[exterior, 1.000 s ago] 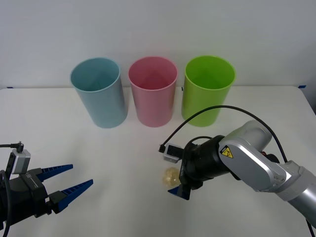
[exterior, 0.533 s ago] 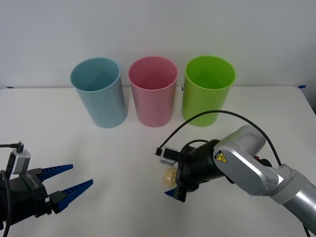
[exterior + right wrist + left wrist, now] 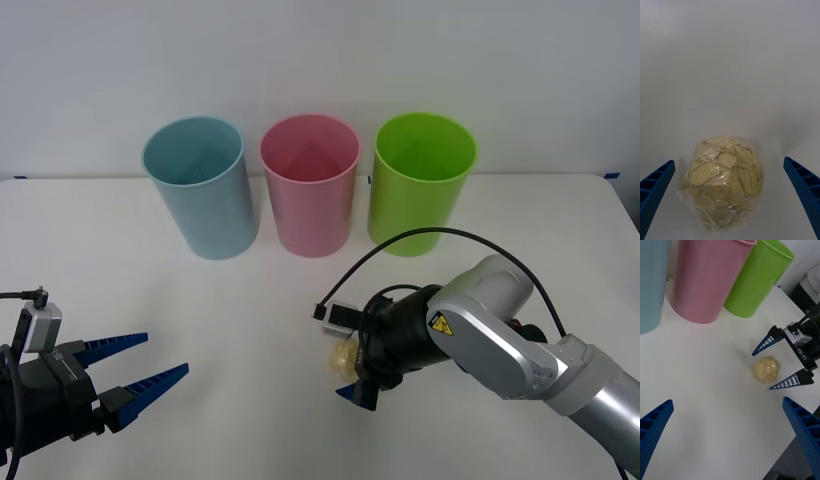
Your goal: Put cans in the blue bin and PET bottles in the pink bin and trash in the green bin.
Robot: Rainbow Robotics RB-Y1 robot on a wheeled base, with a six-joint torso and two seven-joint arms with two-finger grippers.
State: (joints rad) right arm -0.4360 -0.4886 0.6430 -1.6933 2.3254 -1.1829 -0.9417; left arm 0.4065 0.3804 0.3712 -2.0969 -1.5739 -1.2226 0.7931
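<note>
1. In the front view the right gripper (image 3: 352,372) is low over the white table (image 3: 250,330), its arm hiding part of the trash (image 3: 344,355), which lies well in front of the pink bin (image 3: 309,185) and green bin (image 3: 420,183).
2. The left wrist view shows more: the trash (image 3: 767,369) sits on the table between the right gripper's (image 3: 779,363) spread blue fingers, touching neither.
3. The right wrist view shows the texture: a wrinkled yellow-beige ball (image 3: 721,182) of crumpled scraps under clear film, ribbed fingers wide on either side.
4. The left gripper (image 3: 145,372) hovers at the near left, fingers spread, holding nothing.
5. The blue bin (image 3: 198,186), pink and green bins stand upright in a row, smooth plastic cylinders.
</note>
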